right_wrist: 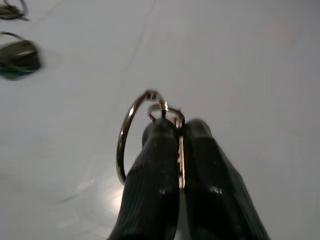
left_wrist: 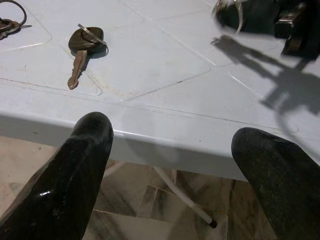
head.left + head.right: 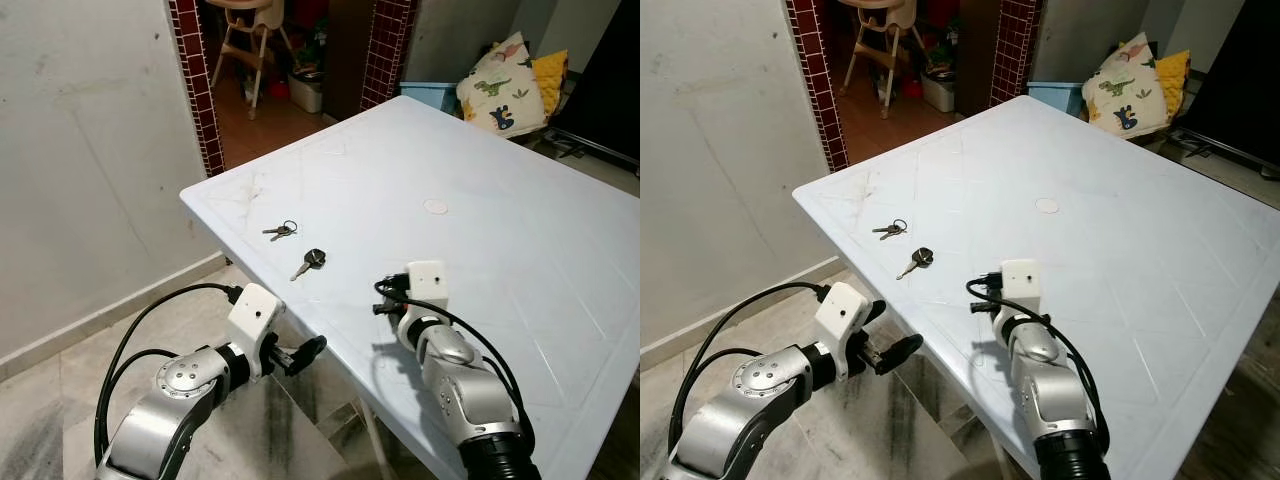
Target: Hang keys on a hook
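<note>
— With pickup done, how far along?
— Partway: right gripper pinched tight on a key ring, raised just above the white table. No hook visible, so hanging not yet done.
— And the keys?
— Thin metal loops (key itself hidden between the fingers). Two more lying near the table's corner: black-headed key, small bunch.
— Left gripper?
— Spread open, just off the table's edge.

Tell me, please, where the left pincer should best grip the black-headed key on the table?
Probably the black head: it is the thickest part of the key, which lies flat. Come from above, since the open left pincer sits just off and slightly above the table edge.
</note>
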Robot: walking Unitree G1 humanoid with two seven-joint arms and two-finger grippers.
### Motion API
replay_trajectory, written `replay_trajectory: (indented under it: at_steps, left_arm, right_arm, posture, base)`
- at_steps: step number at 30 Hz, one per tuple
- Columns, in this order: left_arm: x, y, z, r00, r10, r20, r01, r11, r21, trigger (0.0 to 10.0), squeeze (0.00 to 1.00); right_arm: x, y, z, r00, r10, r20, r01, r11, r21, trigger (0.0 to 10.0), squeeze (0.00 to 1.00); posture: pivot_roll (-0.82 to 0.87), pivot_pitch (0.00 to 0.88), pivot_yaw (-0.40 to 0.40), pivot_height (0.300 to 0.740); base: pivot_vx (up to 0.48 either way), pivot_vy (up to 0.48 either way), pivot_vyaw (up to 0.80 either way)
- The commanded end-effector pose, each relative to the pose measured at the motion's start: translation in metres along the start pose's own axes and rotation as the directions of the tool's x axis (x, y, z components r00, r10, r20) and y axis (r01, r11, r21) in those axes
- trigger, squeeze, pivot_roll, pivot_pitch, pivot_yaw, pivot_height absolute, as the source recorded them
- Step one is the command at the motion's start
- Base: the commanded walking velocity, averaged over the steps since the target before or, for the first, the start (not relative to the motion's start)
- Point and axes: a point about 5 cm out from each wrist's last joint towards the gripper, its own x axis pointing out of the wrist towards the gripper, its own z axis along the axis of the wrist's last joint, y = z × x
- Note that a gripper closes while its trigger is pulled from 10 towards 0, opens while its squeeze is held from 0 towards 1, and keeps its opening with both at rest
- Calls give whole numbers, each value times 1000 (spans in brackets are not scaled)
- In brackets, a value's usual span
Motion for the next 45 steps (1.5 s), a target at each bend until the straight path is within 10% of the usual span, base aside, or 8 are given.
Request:
replay_trajectory:
  at_steps: [1, 7, 10, 13, 15, 32, 45]
  left_arm:
    - [1, 2, 1, 1000, 9, -1, -9, 1000, 10, 10000, 0]
    - [2, 1, 0, 1000, 11, -1, -11, 1000, 13, 10000, 0]
    - [3, 1, 0, 1000, 14, 1, -14, 1000, 13, 10000, 0]
    - [3, 1, 0, 1000, 17, 1, -17, 1000, 12, 10000, 0]
    - [3, 1, 0, 1000, 18, 2, -18, 1000, 11, 10000, 0]
    - [3, 0, -1, 1000, 14, 0, -14, 1000, 9, 10000, 0]
    - [3, -1, -1, 1000, 5, 2, -5, 1000, 6, 10000, 0]
  right_arm:
    - [2, 2, 15, 997, -2, 78, 13, 990, -138, 0, 0]
    - [3, 4, 15, 996, -7, 91, 24, 982, -187, 0, 0]
    - [2, 11, 9, 997, 24, 73, -8, 978, -210, 9804, 0]
    - [2, 14, 2, 998, 54, 45, -43, 976, -215, 10000, 102]
    - [1, 16, -1, 997, 73, 25, -66, 976, -209, 10000, 1000]
    - [-1, 12, -15, 996, 83, -40, -89, 983, -160, 10000, 1000]
    - [-2, 13, 12, 958, 259, 126, -242, 961, -133, 10000, 1000]
  posture:
    - [138, 0, -32, 740]
    - [142, 0, -35, 740]
    - [143, 0, -39, 740]
    - [143, 0, -39, 740]
    - [143, 0, -39, 740]
    - [141, 0, -39, 740]
    - [139, 0, -37, 740]
  base:
    - [0, 0, 0]
    - [0, 0, 0]
    - [0, 0, 0]
    - [0, 0, 0]
    - [0, 0, 0]
    - [0, 0, 0]
    - [0, 0, 0]
